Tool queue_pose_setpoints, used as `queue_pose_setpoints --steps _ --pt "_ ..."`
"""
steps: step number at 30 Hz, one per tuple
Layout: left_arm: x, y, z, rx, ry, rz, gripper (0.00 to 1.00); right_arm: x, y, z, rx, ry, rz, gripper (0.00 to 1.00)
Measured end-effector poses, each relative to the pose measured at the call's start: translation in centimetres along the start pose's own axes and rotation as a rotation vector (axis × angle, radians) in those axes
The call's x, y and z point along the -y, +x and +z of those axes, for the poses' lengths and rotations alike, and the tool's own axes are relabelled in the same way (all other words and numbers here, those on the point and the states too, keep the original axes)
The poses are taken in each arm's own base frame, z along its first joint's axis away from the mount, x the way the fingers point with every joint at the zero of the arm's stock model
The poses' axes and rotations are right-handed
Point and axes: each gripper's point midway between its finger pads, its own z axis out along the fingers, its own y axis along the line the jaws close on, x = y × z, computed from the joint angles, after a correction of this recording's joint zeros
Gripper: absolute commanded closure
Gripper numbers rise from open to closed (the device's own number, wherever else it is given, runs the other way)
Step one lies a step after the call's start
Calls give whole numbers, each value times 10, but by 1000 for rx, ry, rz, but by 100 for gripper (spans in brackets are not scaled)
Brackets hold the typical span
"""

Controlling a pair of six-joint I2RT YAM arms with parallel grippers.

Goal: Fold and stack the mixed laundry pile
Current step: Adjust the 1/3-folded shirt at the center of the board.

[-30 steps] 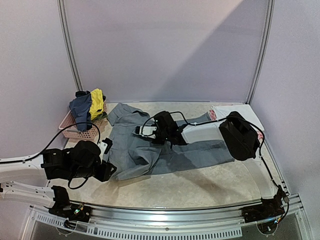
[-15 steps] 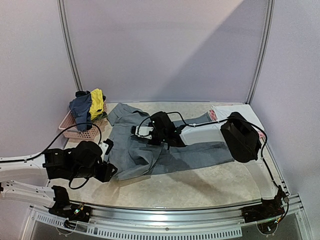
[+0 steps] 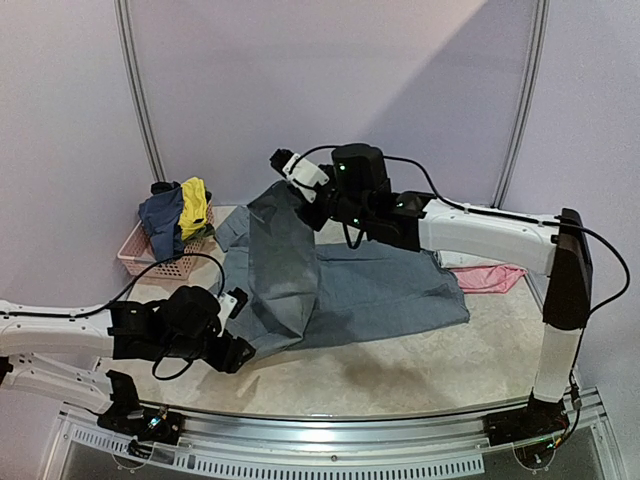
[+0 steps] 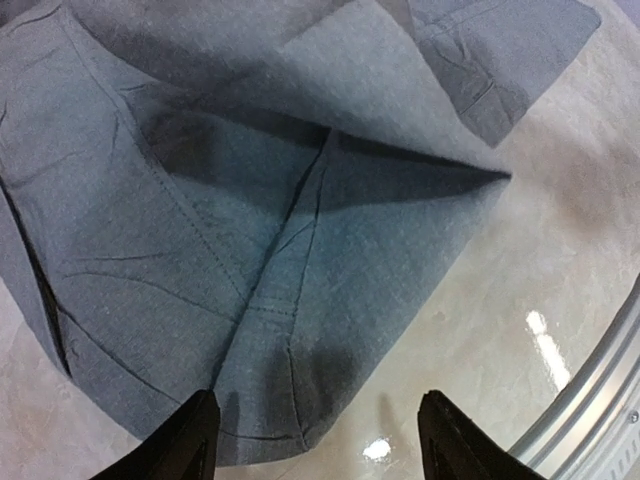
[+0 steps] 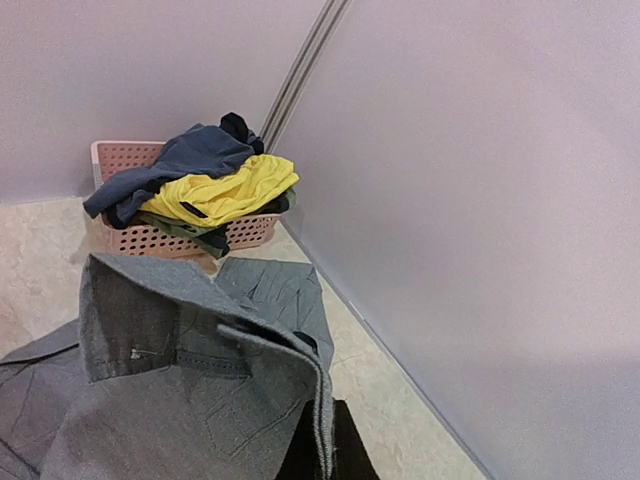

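Pale stone-look table (image 3: pixel 400 370), lilac walls | grey trousers (image 3: pixel 370 295) spread mid-table, one end held up toward back-left corner, likely for folding over | right gripper (image 3: pixel 308 198) clamped on that raised edge | left gripper (image 4: pixel 315 445) fingers apart over near-left hem, gripping nothing | navy top (image 3: pixel 160 215), yellow garment (image 3: pixel 193 205) heaped in pink basket (image 3: pixel 150 264) at left edge | pink piece (image 3: pixel 490 277) by right edge, seemingly outside fold path

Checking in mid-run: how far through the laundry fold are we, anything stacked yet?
Done: a white piece is stacked on a pink one at the right; the grey trousers lie spread on the table. In hand: the right gripper is shut on a trouser edge, lifted high, and the left gripper is open over the near edge. Left: the navy top and yellow garment sit in the pink basket.
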Motion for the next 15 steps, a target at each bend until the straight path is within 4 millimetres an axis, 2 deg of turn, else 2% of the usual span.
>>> queue_pose_setpoints --steps 3,9,15 --pt "4 -3 6 11 13 13 28 8 -6 -13 -13 11 67 100" --pt "7 -2 16 8 19 35 28 14 7 -33 -116 18 191 100" --pt "8 1 20 -6 22 42 29 31 18 -75 -226 77 394 100"
